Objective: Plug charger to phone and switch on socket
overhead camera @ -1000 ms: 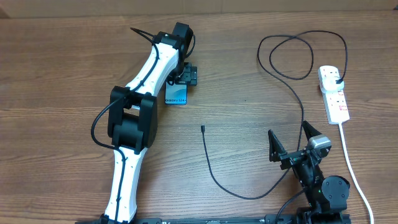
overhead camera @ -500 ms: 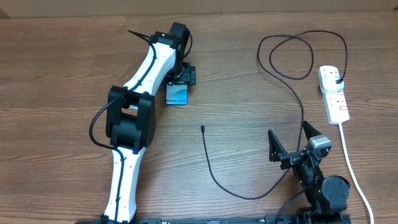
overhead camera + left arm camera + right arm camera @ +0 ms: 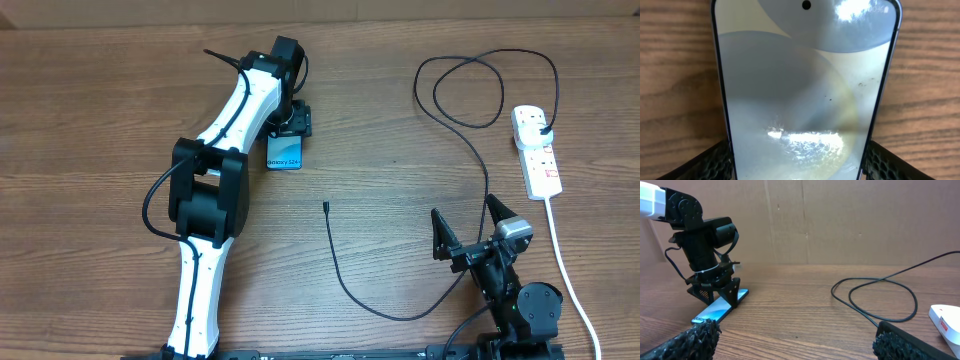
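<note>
Black charger (image 3: pixel 331 240), white socket (image 3: pixel 537 150), blue-teal phone (image 3: pixel 284 157)

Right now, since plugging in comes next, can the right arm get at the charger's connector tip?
Probably yes: the right gripper is open and empty, and nothing stands between it and the connector tip.

— How is the scene lit?
— Bright, even light is cast from above; only soft shadows are thrown on the desk (image 3: pixel 400 170).
— Is glare or blur seen?
— White glare is reflected off the phone (image 3: pixel 805 90) screen. In the right wrist view, the near fingers (image 3: pixel 695 340) are rendered slightly soft.
</note>
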Available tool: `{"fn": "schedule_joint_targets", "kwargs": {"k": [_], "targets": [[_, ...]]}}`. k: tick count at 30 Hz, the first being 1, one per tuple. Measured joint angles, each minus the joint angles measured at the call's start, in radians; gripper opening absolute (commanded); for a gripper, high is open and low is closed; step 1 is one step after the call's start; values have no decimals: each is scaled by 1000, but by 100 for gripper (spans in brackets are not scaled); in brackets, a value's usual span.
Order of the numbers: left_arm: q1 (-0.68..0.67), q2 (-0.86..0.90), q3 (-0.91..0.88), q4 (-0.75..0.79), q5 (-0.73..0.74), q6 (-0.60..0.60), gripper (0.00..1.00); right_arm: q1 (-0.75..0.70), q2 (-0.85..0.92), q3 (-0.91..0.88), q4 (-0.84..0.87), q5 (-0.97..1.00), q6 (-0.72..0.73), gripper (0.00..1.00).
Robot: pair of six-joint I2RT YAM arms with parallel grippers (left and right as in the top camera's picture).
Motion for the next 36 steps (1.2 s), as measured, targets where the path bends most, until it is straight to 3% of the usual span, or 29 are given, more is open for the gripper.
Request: {"fn": "schedule_joint_targets", "kwargs": {"k": [9,17,23,28,36], "targets": [[24,-69,4,-70,53,-3,75,0,0,0,0,0,0,100],[85,-381,11,-130,196,5,76,0,0,0,34,-46,1,100],[110,-457,17,-138,352,27,75,0,3,23,54,-117,164,100],[81,-456,17,-139,417,31,75,0,147,316,-214,-158,255,100],[-10,-456,16,-135,477,31,75,1,651,1011,-801,-228,275,100]]}}
